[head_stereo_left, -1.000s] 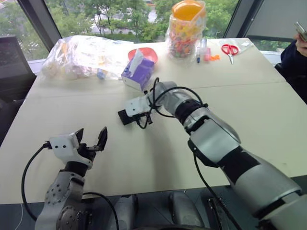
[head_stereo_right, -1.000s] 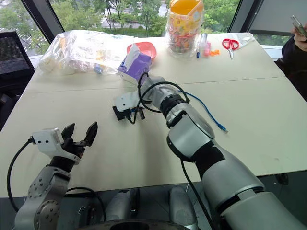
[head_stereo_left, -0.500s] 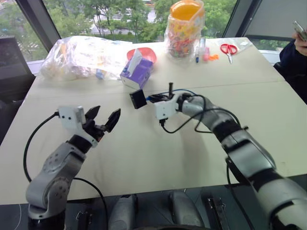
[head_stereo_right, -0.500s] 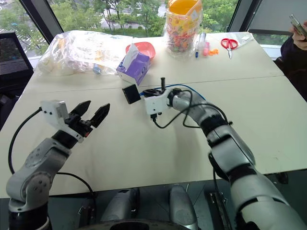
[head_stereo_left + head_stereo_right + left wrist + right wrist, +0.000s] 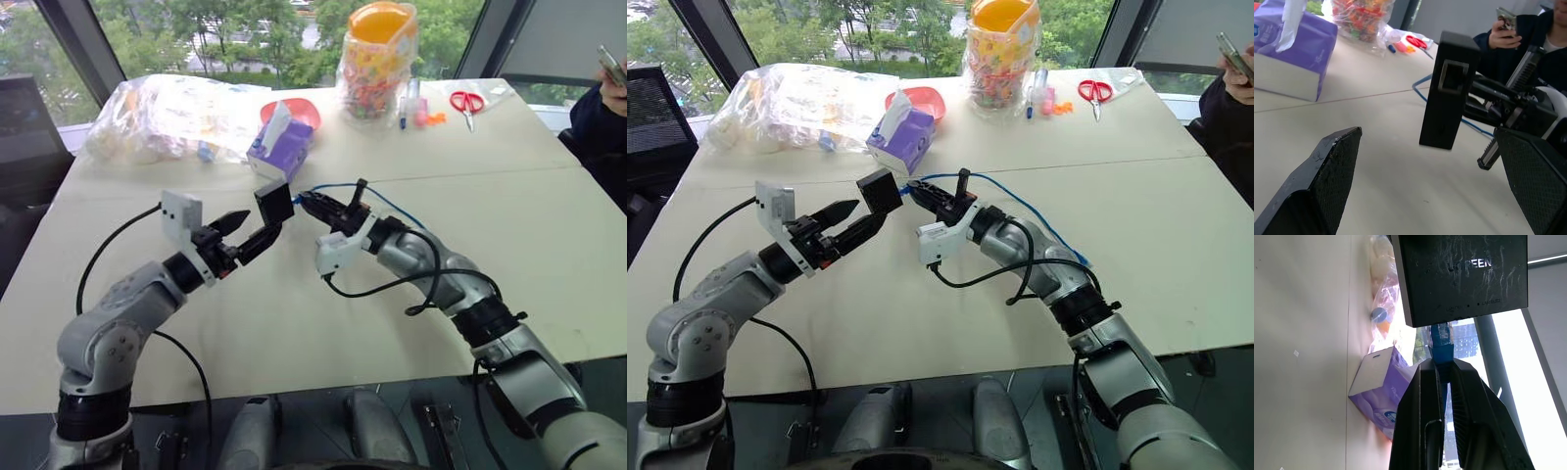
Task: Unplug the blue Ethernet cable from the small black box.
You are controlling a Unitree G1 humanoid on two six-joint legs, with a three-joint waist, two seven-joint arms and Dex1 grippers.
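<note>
The small black box (image 5: 275, 203) hangs in the air above the bench (image 5: 294, 323), lifted clear of the surface, in front of the purple tissue box (image 5: 282, 147), which sits at about twelve o'clock from it. The blue Ethernet cable (image 5: 1019, 204) is plugged into the box's side facing the right gripper (image 5: 315, 205); the wrist view of that arm shows the blue plug end entering the box's edge. The right gripper's jaws are closed tight on the cable just beside the box, so the box hangs from the cable end. From there the cable runs away toward four o'clock, trailing down behind the right arm to the bench.

At about eight o'clock of the box, the left gripper (image 5: 247, 232) points at it with its jaws spread wide and holding nothing. One finger's tip reaches close under the box; whether it touches cannot be told. In the left wrist view the box stands upright between the two fingers (image 5: 1322, 181), with an open square port on the face toward the camera.

Farther off on the bench, at ten o'clock lies a clear plastic bag (image 5: 171, 113), at twelve a red bowl (image 5: 304, 108), at one a jar of colourful items (image 5: 377, 59), and at two red scissors (image 5: 470, 101). A person's hand (image 5: 615, 83) shows at the bench's far right edge.
</note>
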